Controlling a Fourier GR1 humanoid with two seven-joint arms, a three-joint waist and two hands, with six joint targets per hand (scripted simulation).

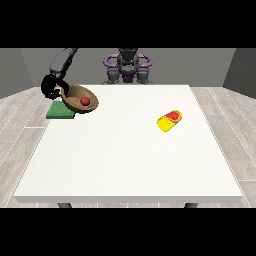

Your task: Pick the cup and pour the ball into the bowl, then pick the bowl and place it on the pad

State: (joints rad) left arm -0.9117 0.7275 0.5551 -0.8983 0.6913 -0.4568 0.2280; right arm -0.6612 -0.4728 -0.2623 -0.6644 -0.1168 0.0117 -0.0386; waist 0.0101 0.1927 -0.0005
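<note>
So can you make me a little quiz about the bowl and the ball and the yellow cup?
1. True or false: the red ball is inside the brown bowl.
2. How does the yellow cup lie? A) standing upright B) on its side C) upside down on the green pad
3. Fill in: the hand at the view's left holds the bowl tilted above the green ____.

Key: 1 true. 2 B, on its side on the white table, far from the bowl. 3 pad; the bowl partly overlaps it, and I cannot tell whether it touches it yet.
</note>
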